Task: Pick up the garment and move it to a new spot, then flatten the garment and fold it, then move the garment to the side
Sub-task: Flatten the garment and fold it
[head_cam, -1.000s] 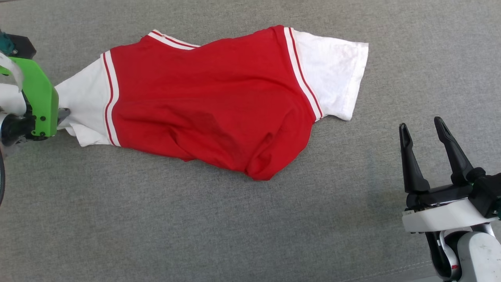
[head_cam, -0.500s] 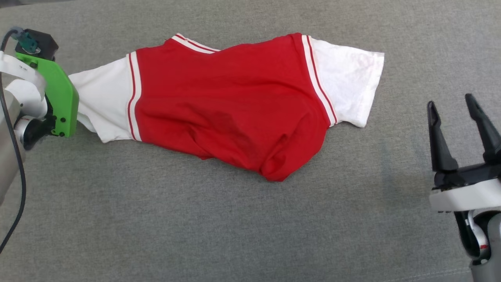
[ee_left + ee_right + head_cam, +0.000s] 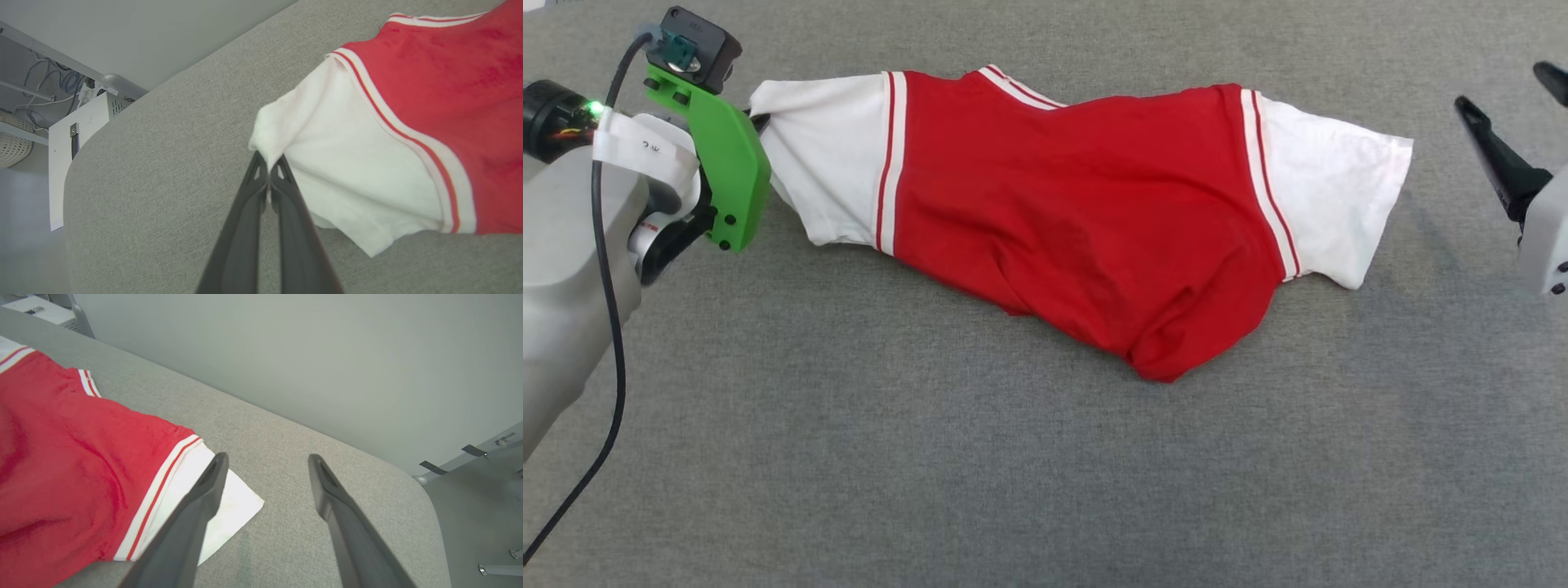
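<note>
The garment (image 3: pixel 1086 220), a red shirt with white sleeves and striped trim, lies crumpled across the grey cloth-covered surface (image 3: pixel 980 457), plain red face up. In the left wrist view my left gripper (image 3: pixel 267 162) is shut on the end of one white sleeve (image 3: pixel 347 171), which is bunched at the fingertips. In the head view a green wrist bracket (image 3: pixel 723 155) covers those fingers. My right gripper (image 3: pixel 1501 86) stands open at the far right edge, apart from the other sleeve (image 3: pixel 1339 196). In the right wrist view that gripper (image 3: pixel 268 458) is open over the sleeve's corner (image 3: pixel 237 510), with nothing held.
The surface ends in a rounded corner (image 3: pixel 425 490) near my right gripper, with floor and metal fittings (image 3: pixel 494 569) beyond. Past the left-hand edge stand a white box (image 3: pixel 77 134), cables and a wicker basket (image 3: pixel 12 147). A plain grey wall (image 3: pixel 286 355) runs behind.
My left gripper has shut on the end of the white sleeve and drawn it up. The head camera has shifted. The right gripper stays open, higher at the picture's right edge.
</note>
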Tool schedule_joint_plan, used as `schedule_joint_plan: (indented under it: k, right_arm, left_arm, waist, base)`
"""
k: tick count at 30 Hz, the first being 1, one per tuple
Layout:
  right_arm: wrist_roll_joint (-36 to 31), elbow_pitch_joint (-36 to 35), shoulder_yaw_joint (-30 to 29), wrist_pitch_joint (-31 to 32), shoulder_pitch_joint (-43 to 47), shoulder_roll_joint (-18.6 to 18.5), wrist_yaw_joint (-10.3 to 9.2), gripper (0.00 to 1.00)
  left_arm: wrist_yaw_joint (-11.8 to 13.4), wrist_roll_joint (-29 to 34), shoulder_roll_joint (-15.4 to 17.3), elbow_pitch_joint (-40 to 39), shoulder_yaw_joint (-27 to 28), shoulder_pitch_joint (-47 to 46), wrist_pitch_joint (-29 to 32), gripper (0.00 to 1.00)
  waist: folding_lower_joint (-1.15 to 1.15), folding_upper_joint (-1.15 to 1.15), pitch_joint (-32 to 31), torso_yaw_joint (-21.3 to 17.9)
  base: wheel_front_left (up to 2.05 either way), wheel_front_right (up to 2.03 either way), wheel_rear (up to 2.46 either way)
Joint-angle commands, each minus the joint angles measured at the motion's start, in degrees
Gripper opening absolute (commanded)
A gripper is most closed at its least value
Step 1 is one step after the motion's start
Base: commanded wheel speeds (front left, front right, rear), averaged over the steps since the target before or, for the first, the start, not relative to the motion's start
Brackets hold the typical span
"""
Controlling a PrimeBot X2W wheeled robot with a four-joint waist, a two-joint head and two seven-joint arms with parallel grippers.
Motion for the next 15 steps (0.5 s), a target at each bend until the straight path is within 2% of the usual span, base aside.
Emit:
schedule_joint_plan:
  k: [1, 7, 11, 15]
  right_arm:
    - [2.5, 1.7, 1.7, 3.9, -2.2, -1.4, -0.03, 1.00]
    - [12.3, 9.5, 5.9, 22.3, -8.5, -4.5, -0.03, 1.00]
    - [14.1, 13.2, 7.6, 27.2, -12.4, -4.6, -0.03, 1.00]
    - [14.6, 15.4, 9.4, 28.6, -15.6, -3.5, -0.03, 1.00]
  left_arm:
    - [0.3, 0.6, -0.4, -0.3, 0.1, -1.1, -0.7, 0.00]
    - [0.5, 1.5, -1.2, -1.7, 0.2, -2.4, -2.2, 0.00]
    - [0.6, 2.1, -1.8, -2.3, 0.3, -3.6, -2.8, 0.00]
    - [0.7, 2.5, -2.1, -2.5, 0.5, -4.7, -3.7, 0.00]
  waist:
    - [0.00, 0.00, 0.9, 1.0]
    - [0.00, 0.00, 2.9, 2.6]
    - [0.00, 0.00, 4.9, 3.9]
    - [0.00, 0.00, 7.1, 4.7]
  base:
    - [0.00, 0.00, 0.00]
    - [0.00, 0.00, 0.00]
    - [0.00, 0.00, 0.00]
    - [0.00, 0.00, 0.00]
